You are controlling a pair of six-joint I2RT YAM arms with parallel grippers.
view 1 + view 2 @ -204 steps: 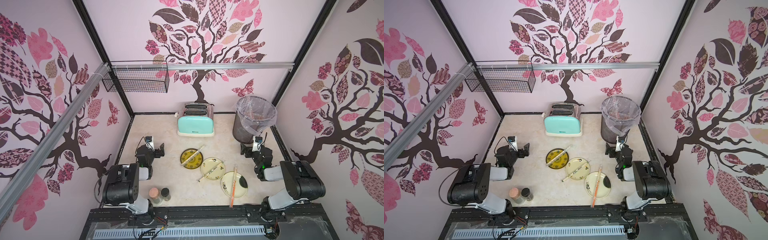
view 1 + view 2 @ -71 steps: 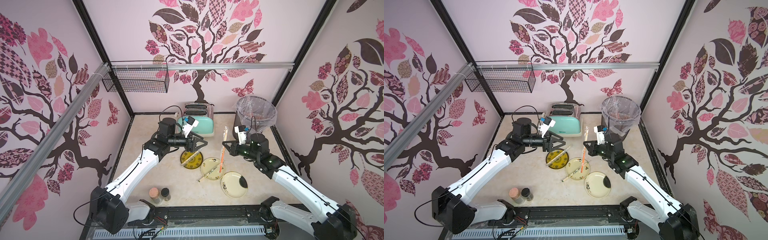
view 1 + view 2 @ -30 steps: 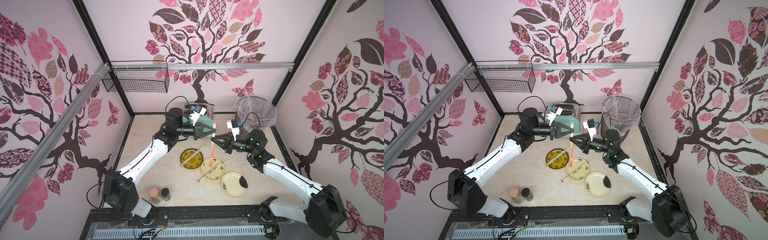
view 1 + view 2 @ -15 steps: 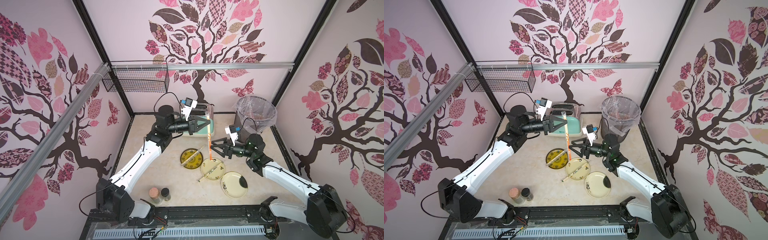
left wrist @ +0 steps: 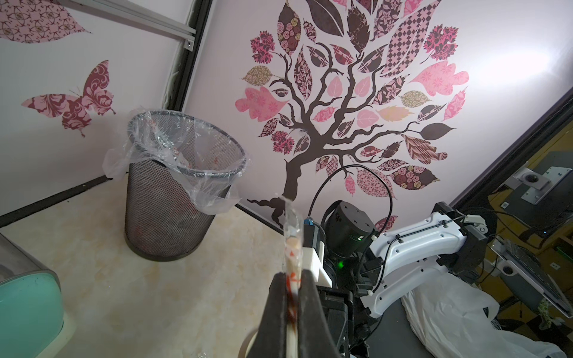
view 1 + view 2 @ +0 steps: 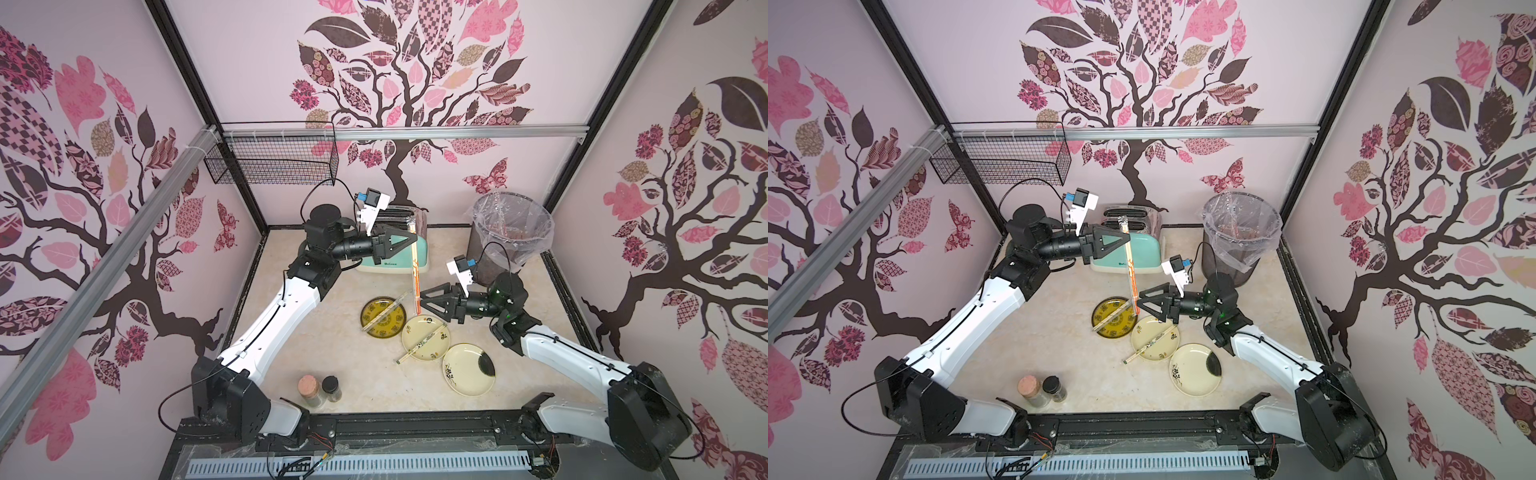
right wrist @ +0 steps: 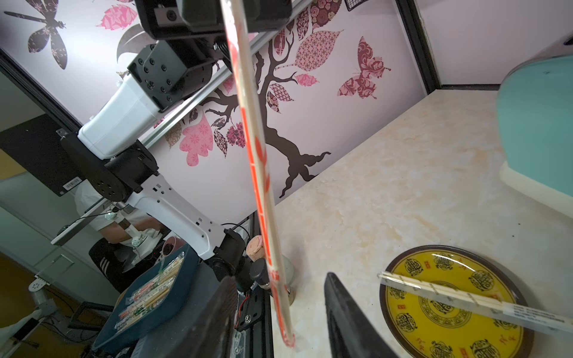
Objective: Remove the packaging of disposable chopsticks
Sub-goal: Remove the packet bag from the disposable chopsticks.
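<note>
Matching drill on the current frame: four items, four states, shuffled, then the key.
Items
1. left gripper
2. right gripper
3. dark yellow plate
4. cream plate nearest the right arm's base

States
A. a wrapped pair lies across it
B. shut on the red-printed wrapped chopsticks, near their top
C. no chopsticks on it
D. open, jaws either side of those chopsticks' lower end

Pairs: 1-B, 2-D, 3-A, 4-C
</note>
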